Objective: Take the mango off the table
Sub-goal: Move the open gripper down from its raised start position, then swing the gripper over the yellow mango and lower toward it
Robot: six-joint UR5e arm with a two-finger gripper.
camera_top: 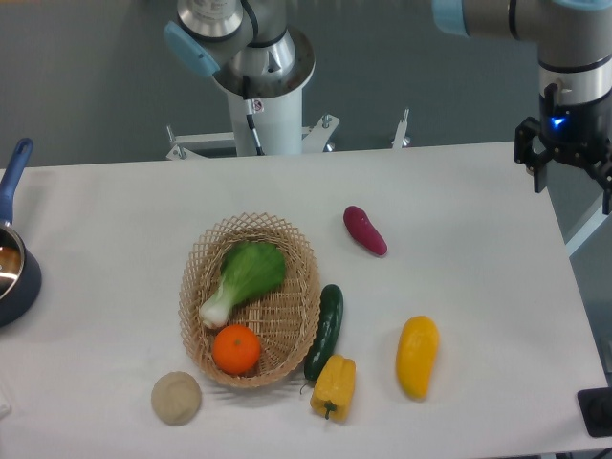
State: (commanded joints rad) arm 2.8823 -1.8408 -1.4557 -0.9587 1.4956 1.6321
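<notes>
White desk (143, 239) in front of a grey wall, with the robot's base at the back. Gripper (572, 182) up at the far right edge of the desk, hanging over the corner with nothing in it; hard to tell from here if open or closed. Mango (418, 356) lying flat on the desk, well below the gripper and a bit to its left, touching nothing. Woven basket (298, 316) far to the left of the gripper, holding a leafy green bok choy (244, 275) and a round orange (236, 349). Dark cucumber (325, 331) leaning on the basket's side. Yellow pepper (333, 387) just by the cucumber's end. Purple sweet potato (365, 230) alone, between basket and gripper. Blue pot (13, 258) at the far left edge.
</notes>
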